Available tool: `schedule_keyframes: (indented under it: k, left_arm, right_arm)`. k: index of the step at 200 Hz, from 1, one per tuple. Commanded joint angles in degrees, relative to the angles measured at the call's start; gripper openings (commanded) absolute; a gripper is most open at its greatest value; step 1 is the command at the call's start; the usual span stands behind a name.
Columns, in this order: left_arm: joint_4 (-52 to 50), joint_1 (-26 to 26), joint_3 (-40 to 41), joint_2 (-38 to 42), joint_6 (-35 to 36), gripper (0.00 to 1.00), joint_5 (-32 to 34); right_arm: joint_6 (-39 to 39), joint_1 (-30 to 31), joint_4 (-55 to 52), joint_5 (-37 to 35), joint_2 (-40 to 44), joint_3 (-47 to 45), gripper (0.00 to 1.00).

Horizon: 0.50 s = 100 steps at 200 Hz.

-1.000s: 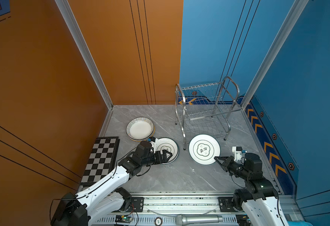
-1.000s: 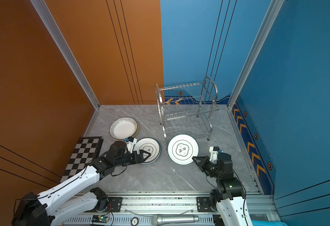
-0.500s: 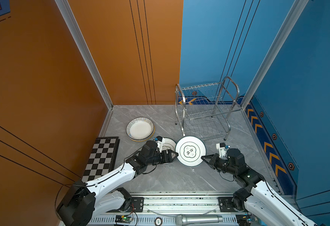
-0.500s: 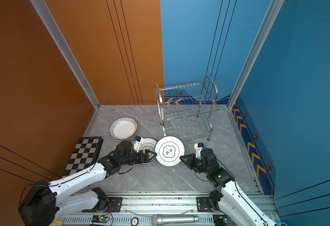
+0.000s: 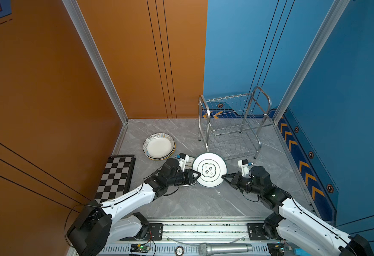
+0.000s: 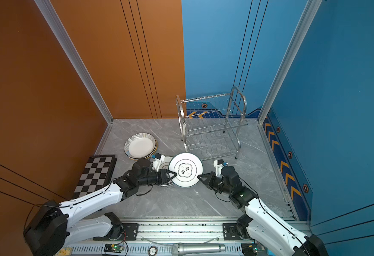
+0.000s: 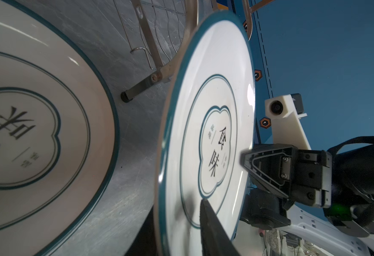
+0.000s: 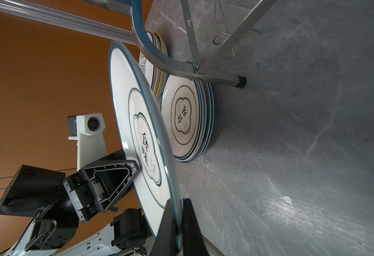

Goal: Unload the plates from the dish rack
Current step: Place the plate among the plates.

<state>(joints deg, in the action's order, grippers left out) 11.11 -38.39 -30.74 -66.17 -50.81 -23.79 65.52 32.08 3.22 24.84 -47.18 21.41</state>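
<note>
Now I am holding one plate point(image 5: 209, 170) off the table, in front of the dish rack point(image 5: 232, 130).
My right gripper point(image 5: 223, 176) is pinching its dark rim at 4 o'clock; my left gripper point(image 5: 198, 174) is sitting narrow around the rim at 9 o'clock, and I cannot tell whether it is pressing. Bare table point(image 5: 192, 199) is lying open at 6 o'clock; the rack's near leg is crowding 12 o'clock. A striped stack point(image 5: 158, 146) is resting at 10 o'clock. The right wrist view is showing a stack of dark-banded plates point(image 8: 187, 117) flat on the table, mostly hidden in both top views.
</note>
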Motion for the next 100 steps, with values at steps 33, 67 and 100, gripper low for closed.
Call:
schedule_keyframes:
  k: [33, 67, 100]
  left_arm:
    - [1.01, 0.0, 1.2, -0.97, 0.12, 0.05, -2.31]
    - [0.54, 1.18, 2.37, -0.49, -0.42, 0.0, -2.5]
    - [-1.69, 5.29, 4.35, 3.02, -0.1, 0.0, -4.03]
  right_arm:
    - [0.65, 1.56, 7.37, 0.83, -3.39, 0.21, 0.12]
    - [0.1, 1.69, 6.89, 0.26, -3.98, 1.11, 0.41]
    - [-4.44, 0.98, -3.35, -3.64, -2.04, 4.41, 0.64]
